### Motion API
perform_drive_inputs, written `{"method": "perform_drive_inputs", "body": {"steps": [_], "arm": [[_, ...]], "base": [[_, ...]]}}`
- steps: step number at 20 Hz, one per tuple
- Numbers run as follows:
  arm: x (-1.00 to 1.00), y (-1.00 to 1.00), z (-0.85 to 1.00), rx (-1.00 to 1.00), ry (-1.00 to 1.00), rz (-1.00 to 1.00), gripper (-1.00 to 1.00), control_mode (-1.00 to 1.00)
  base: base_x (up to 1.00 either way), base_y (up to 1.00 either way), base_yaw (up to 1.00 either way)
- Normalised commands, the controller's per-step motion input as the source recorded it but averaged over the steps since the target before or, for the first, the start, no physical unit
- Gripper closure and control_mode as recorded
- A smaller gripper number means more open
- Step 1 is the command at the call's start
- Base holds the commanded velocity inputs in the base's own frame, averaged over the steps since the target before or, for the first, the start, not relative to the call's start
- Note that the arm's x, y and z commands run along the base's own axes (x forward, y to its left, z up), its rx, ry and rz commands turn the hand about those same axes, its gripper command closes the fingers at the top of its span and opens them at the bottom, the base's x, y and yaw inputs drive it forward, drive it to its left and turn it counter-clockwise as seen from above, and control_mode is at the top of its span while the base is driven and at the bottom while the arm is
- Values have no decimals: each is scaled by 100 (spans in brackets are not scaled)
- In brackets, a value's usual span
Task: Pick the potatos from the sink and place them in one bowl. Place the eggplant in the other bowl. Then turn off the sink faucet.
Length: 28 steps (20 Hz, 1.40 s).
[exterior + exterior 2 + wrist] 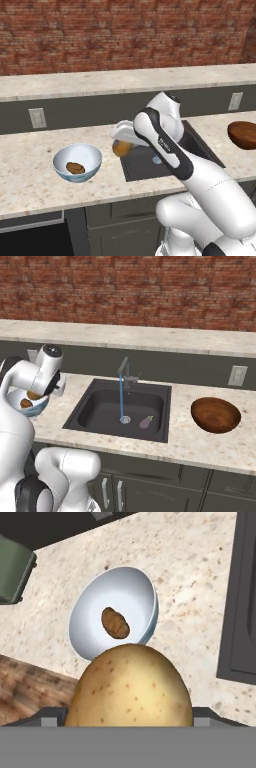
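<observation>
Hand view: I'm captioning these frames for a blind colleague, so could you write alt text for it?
A large golden potato fills the foreground, held in the gripper, above a speckled beige counter. Beyond it sits a pale blue-white bowl with a smaller, darker brown potato inside. The dark edge of the sink runs along the right side.

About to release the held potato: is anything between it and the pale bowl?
Nothing visible. The golden potato in the gripper has bare counter between it and the pale bowl, which holds just the darker potato.
</observation>
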Motion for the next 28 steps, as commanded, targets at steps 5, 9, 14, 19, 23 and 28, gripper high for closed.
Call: {"method": "perform_drive_inputs", "body": {"steps": [5, 9, 14, 19, 23, 28], "arm": [[0, 29, 0, 0, 0, 0, 100, -100], [4, 21, 0, 0, 3, 0, 100, -100], [19, 21, -1, 0, 0, 0, 100, -100], [34, 7, -7, 0, 0, 0, 100, -100], [34, 11, -15, 0, 0, 0, 100, -100], [24, 45, -9, 0, 0, 0, 100, -100]], "base": [[0, 0, 0], [0, 0, 0], [0, 0, 0], [0, 0, 0], [0, 0, 0], [0, 0, 0]]}}
